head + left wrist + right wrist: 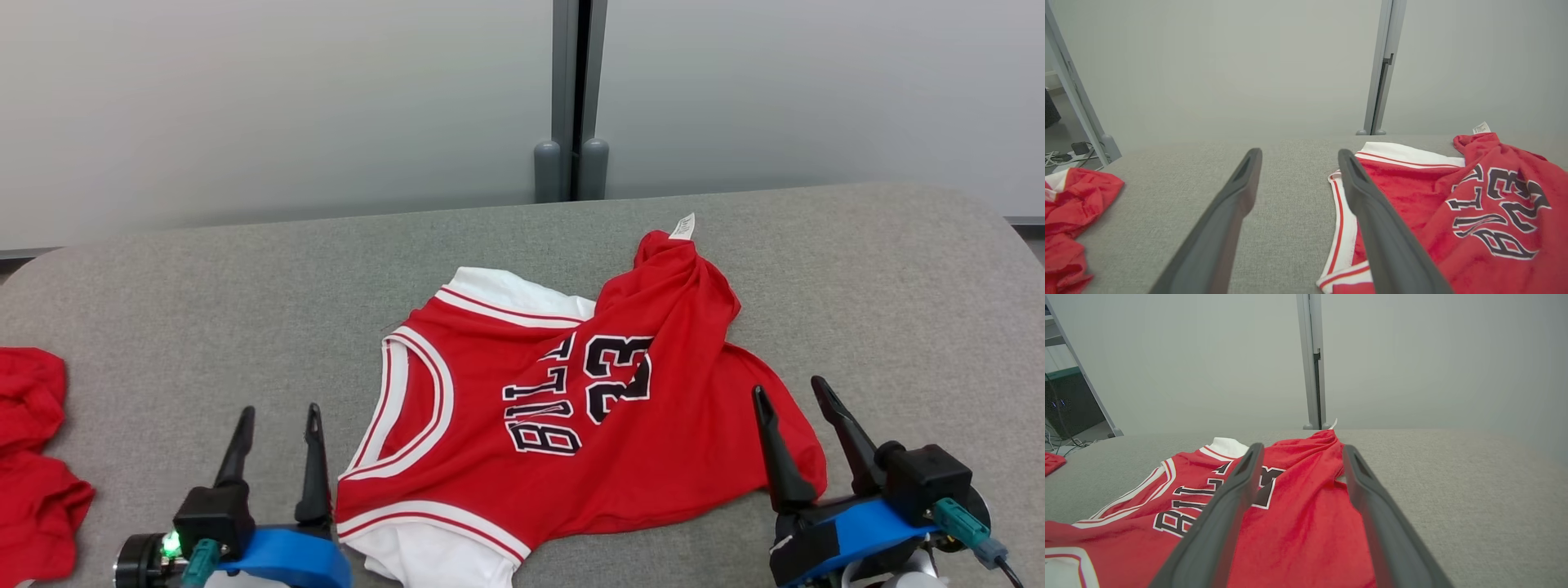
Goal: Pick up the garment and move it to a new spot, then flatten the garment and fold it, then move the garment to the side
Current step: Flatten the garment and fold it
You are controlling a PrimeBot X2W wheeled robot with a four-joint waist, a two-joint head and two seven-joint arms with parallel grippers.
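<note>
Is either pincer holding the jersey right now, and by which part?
Nothing is held: the left pincer and the right pincer are both open, and the jersey lies loose on the table.

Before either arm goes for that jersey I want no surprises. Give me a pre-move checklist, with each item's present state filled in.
1. Open, empty left gripper: ok.
2. Open, empty right gripper: ok.
3. Flat jersey: not ok; its far right part is folded over beside the number.
4. Whole jersey on the table: cannot tell; its near edge runs out of the head view.
5. Gap between jersey and the other red garment at the left: ok.
</note>
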